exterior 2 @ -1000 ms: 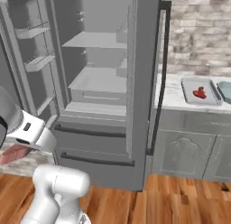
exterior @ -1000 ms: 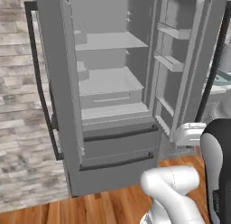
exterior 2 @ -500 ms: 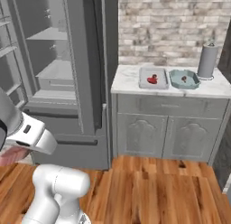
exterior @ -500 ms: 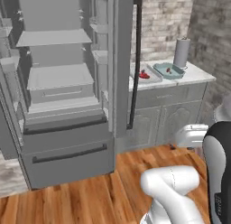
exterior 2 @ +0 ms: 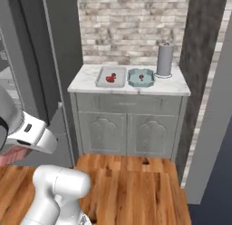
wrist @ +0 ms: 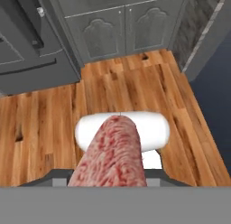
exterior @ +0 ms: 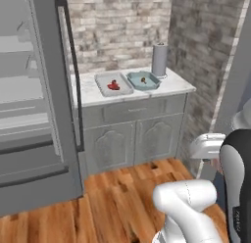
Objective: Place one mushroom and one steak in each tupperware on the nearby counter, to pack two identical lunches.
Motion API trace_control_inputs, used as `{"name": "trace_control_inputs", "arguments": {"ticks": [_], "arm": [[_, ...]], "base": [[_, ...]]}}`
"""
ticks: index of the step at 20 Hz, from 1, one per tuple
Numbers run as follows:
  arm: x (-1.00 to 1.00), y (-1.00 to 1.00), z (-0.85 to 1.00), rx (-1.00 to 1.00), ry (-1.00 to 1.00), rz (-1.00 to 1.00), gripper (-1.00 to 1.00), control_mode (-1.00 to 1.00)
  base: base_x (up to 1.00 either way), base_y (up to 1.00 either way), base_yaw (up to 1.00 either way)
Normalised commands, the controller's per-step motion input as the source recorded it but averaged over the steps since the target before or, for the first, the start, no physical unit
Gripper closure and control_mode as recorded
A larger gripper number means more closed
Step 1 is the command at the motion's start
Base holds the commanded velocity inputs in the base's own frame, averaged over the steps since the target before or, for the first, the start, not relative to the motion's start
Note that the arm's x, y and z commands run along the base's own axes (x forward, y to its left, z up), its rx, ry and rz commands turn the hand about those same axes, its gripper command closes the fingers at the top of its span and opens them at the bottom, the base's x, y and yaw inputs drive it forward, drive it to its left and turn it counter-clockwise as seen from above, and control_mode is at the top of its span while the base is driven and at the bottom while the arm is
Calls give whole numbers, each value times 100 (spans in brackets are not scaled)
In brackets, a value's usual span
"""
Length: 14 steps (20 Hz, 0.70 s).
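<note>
Carrying the pale steak [wrist: 112,155], clamped in the gripper [wrist: 113,175], toward the counter [exterior 2: 86,81] far ahead. Grey tupperware [exterior 2: 112,77] already with red steak [exterior 2: 110,78]; teal tupperware [exterior 2: 141,77] with mushroom [exterior 2: 141,76]. Next: drive closer, then reach over teal.

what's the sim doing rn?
The arm is carrying the paler pink steak in its pincer, over the wood floor, facing the counter beside the fridge. On the counter, the grey tupperware already holds a red steak, and the teal tupperware holds something small and dark, probably a mushroom. A paper towel roll stands to their right.
</note>
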Motion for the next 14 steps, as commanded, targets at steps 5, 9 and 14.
{"name": "trace_control_inputs", "arguments": {"ticks": [5, 9, 14], "arm": [[0, 0, 0, 0, 0, 0, 100, 100], [0, 0, 0, 0, 0, 0, 100, 100], [0, 0, 0, 0, 0, 0, 100, 100]], "base": [[59, -91, -2], [95, -47, 0], [100, -10, 0]]}}
